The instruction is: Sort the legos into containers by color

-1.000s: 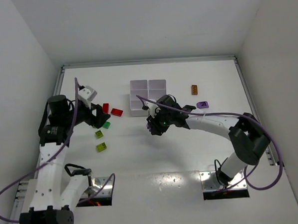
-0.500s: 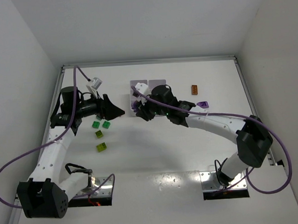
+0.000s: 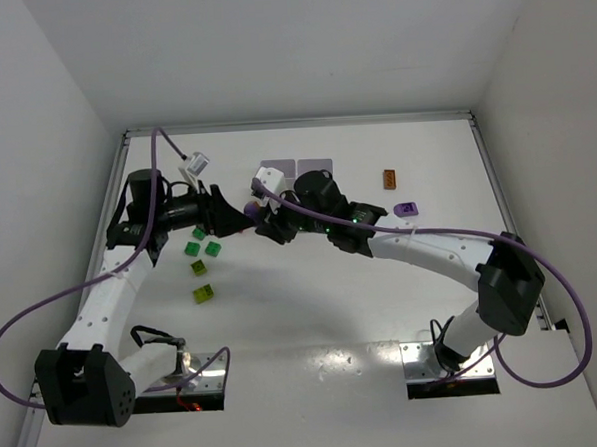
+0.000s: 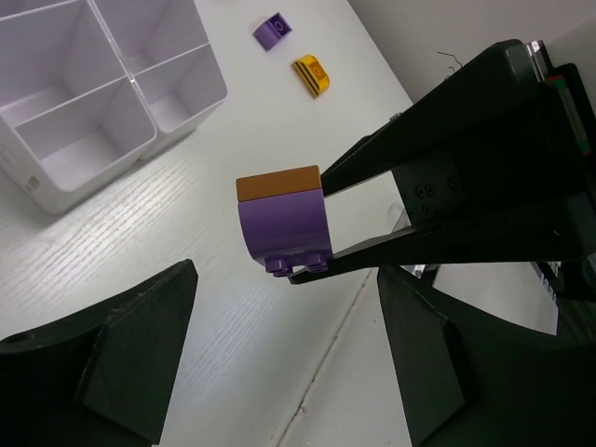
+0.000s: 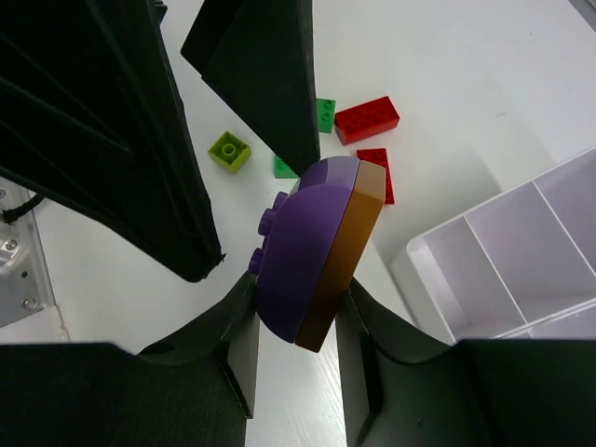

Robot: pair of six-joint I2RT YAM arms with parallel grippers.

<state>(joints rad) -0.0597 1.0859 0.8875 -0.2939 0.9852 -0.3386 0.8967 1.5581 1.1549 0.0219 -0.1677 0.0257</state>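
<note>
Above the desk [image 3: 313,303], right claw [image 5: 298,298] grips a purple-orange clump [image 4: 279,223] toward the wide-open left claw [image 4: 284,307], probably for splitting

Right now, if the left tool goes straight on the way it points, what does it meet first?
Most likely the purple plastic brick capped with an orange-brown one, pinched in the right tool; it sits centred between the left tool's open fingers. How far ahead is unclear.
</note>
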